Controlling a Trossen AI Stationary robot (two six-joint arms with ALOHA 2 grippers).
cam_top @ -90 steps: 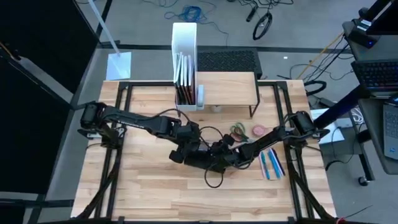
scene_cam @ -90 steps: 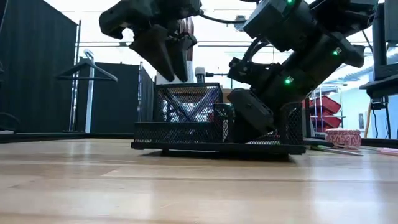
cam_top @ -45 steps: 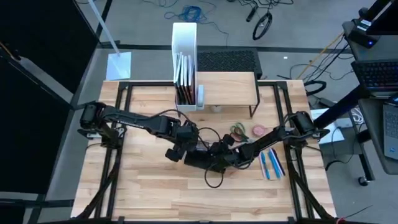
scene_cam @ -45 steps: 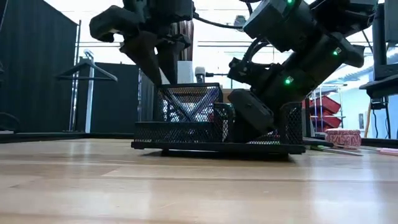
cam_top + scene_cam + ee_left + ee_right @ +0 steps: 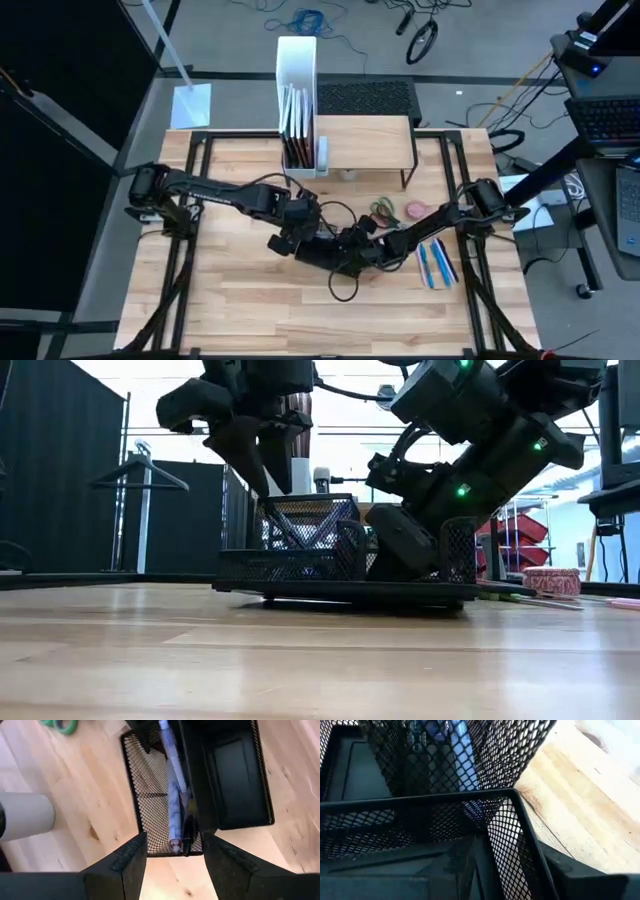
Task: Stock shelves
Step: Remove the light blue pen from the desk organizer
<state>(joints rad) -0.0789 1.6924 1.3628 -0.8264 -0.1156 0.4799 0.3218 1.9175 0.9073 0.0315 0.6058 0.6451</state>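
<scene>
Hovering over the black mesh organizer tray (image 5: 325, 252) near table center, the left gripper (image 5: 283, 240) hangs above the tray's left end w/ fingers (image 5: 131, 862) spread wide, holding nothing; left wrist view looks down btwn them into a mesh compartment w/ a blue-white pen (image 5: 172, 795) lying inside. In the low view the left gripper (image 5: 262, 468) points down at the tray's (image 5: 345, 565) tall mesh cup, tips just above its rim, not touching as far as can be seen.

Right gripper (image 5: 352, 252) is down at the tray's right part, reaching in from the right side of the table. In the low view its dark body (image 5: 400, 540) sits inside the mesh walls; right wrist view is filled w/ mesh (image 5: 445, 820) up close. Can't tell whether its fingers are open or closed.

Shelf, i.e. the desk riser (image 5: 365, 140) w/ light-wood top, stands at the far edge of the table, well apart from both grippers, top bare. White magazine file box (image 5: 297, 100) w/ books sits just beside its left end. Btwn riser and tray: green scissors (image 5: 382, 209) and a pink tape roll (image 5: 416, 211). Blue pens (image 5: 434, 262) lie on the table near the right arm.
</scene>
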